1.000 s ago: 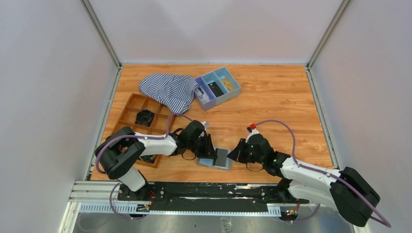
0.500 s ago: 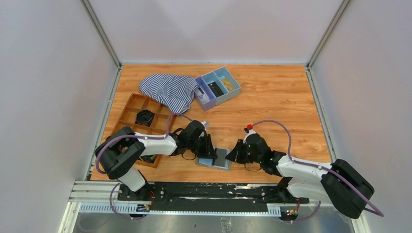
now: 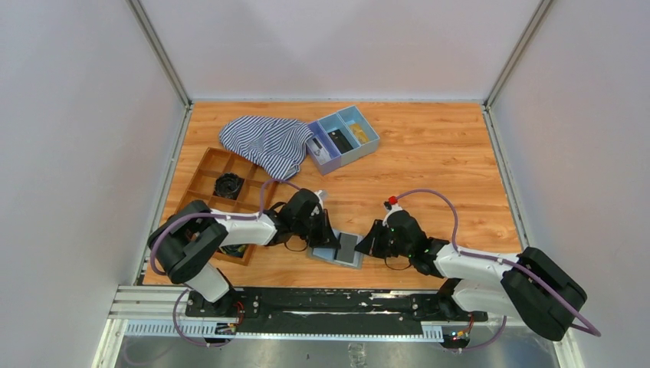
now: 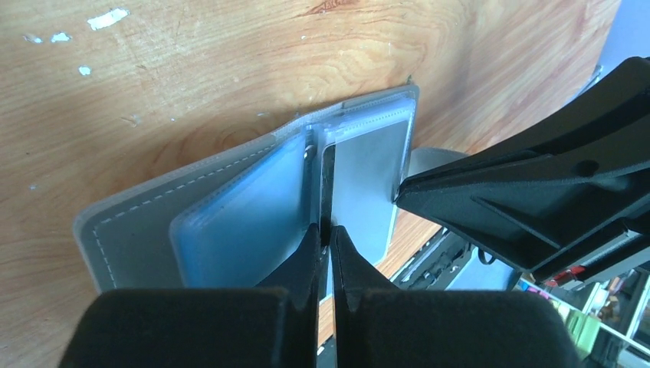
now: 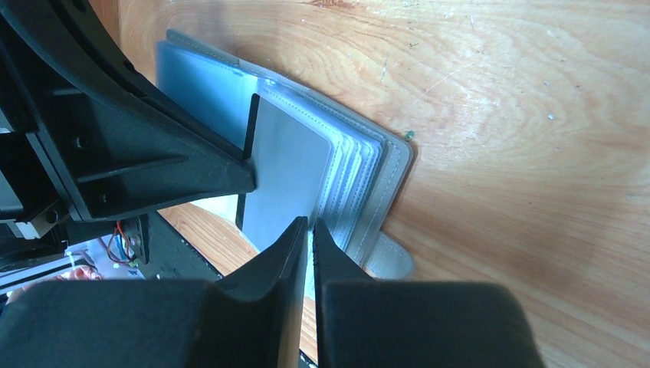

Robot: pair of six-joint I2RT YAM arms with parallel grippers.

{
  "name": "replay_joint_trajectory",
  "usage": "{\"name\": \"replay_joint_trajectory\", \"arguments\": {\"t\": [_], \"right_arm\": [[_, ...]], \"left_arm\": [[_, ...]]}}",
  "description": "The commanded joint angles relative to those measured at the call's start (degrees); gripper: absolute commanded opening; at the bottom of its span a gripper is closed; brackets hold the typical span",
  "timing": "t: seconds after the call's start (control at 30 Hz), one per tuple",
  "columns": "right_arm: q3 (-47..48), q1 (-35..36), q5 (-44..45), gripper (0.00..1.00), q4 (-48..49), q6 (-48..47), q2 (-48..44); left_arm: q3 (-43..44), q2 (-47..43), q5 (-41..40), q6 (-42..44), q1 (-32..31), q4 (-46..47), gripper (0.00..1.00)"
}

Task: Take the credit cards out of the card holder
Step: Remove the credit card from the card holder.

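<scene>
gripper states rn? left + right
Left gripper: closed, pinching the edge of a card.
Right gripper: nearly closed at the wallet pocket edge; what it grips cannot be told.

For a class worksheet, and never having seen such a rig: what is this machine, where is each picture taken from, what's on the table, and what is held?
These are two robot arms at the near edge of a table, each ending in a two-finger gripper. One picture looks down from above; the other two come from cameras on each wrist. On it lie a striped cloth, a blue tray, a brown divided tray and an open grey card holder. The left gripper is shut on a thin grey leaf in its middle, card or sleeve I cannot tell. The right gripper seems to pinch the holder's edge.
</scene>
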Motion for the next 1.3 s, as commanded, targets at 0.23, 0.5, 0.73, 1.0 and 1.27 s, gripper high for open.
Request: {"name": "replay_joint_trajectory", "arguments": {"t": [0.23,0.5,0.73,1.0,1.27], "right_arm": [[-1.2,0.1,1.9,0.1,-2.5,0.0,1.2],[-1.3,0.1,2.2,0.08,-3.1,0.0,2.7],[-0.4,0.1,1.2,0.08,-2.9,0.1,1.9],[0.8,0.1,1.2,0.08,-5.1,-1.2,1.2],[0.5,0.1,1.1,0.08,-4.5,-1.0,1.6]], "left_arm": [[-4.5,-4.9,0.3,0.1,1.9,2.9,0.0],[-5.9,-5.4,1.3,0.7,2.8,2.9,0.0],[-4.7,-4.0,2.6,1.0,2.9,2.9,0.11],[-4.3,-3.5,2.3,0.5,2.9,3.0,0.13],[-4.6,-2.3,3.2,0.0,2.9,3.9,0.28]]}}
